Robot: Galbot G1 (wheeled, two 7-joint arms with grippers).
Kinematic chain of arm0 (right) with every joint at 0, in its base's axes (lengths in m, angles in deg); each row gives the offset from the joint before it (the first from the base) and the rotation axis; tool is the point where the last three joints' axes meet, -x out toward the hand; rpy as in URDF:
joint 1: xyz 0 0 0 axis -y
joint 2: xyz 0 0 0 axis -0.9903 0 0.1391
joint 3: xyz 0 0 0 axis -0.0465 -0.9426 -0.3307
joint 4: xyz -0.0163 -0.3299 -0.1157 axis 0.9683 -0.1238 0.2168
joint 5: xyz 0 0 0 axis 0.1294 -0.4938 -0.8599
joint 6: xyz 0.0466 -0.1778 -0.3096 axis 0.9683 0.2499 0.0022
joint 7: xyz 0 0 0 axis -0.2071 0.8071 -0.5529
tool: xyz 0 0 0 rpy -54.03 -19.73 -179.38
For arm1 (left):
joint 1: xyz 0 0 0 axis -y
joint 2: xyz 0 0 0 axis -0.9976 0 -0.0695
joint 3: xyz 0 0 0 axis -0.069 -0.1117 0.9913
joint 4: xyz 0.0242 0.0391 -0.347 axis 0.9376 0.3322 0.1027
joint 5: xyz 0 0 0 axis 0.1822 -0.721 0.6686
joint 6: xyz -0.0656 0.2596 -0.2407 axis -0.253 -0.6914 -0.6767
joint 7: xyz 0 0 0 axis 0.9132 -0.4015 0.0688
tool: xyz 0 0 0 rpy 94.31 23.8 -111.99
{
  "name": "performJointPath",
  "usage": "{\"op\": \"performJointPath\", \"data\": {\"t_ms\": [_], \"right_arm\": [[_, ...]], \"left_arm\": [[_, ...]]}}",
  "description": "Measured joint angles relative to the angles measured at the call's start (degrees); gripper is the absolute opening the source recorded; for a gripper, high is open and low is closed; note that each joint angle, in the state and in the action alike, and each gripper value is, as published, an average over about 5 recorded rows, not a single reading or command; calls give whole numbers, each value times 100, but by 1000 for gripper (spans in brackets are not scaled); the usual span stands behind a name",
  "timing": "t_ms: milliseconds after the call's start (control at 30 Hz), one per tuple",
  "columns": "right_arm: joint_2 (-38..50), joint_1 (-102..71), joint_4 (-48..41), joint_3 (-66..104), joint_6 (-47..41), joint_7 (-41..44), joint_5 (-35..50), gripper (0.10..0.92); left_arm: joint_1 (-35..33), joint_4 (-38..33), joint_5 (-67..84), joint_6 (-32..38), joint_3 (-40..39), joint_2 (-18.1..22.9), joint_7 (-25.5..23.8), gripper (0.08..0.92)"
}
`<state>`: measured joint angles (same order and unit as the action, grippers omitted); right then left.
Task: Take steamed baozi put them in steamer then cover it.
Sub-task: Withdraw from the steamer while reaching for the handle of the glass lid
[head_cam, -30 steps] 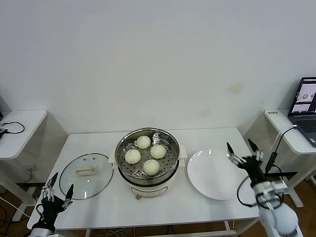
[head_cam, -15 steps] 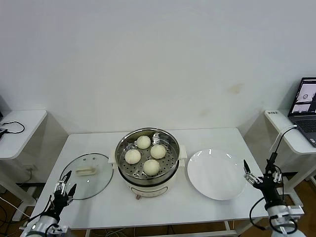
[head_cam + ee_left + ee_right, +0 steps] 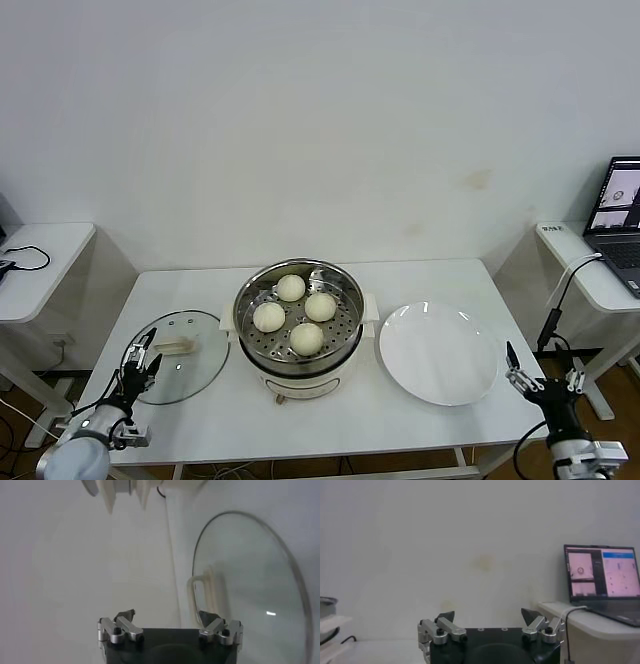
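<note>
Several cream-white baozi [image 3: 307,338] lie on the perforated tray inside the shiny steamer [image 3: 246,300] at the table's middle. The glass cover [image 3: 190,372] rests flat on the table left of the steamer, with its cream bar handle [image 3: 175,347] on top. My left gripper [image 3: 141,346] hovers open at the cover's left edge and holds nothing. The left wrist view shows the cover [image 3: 250,580] and its handle [image 3: 205,595] just ahead of the left gripper [image 3: 167,614]. My right gripper [image 3: 543,362] is open and empty, hovering by the table's right edge. In its own view the right gripper [image 3: 487,614] faces the wall.
A bare white plate [image 3: 438,352] lies right of the steamer. Side tables stand at both sides, the right one with a laptop [image 3: 621,208] and a hanging cable. The steamer's base [image 3: 125,490] shows past the cover in the left wrist view.
My left gripper has moved forward to the cover's left edge. My right gripper has drawn back from above the plate's right side and sunk a little by the table's right edge.
</note>
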<state>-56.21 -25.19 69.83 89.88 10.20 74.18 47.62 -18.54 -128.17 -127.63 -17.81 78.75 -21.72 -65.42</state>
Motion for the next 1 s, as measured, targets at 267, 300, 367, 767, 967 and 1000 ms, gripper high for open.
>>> {"op": "performJointPath", "data": {"t_ms": [267, 300, 367, 767, 967, 1000], "right_arm": [[-107, -31, -16, 36, -13, 12, -26, 823], [-118, -30, -25, 37, -14, 13, -31, 823], [-138, -28, -45, 36, -14, 16, -44, 823], [-266, -53, -126, 18, -13, 46, -117, 823], [-313, -43, -168, -15, -10, 56, -141, 823], [-320, -37, -178, -23, -8, 57, -147, 823]], "left_arm": [[438, 404, -59, 3, -262, 15, -22, 823], [489, 452, -65, 4, -286, 17, -21, 823], [590, 550, -74, 5, -336, 16, -22, 823], [1102, 1053, -93, -5, -559, -8, -56, 823], [1288, 1233, -63, -16, -614, -49, -86, 823], [1316, 1262, -57, -17, -621, -48, -89, 823]]}}
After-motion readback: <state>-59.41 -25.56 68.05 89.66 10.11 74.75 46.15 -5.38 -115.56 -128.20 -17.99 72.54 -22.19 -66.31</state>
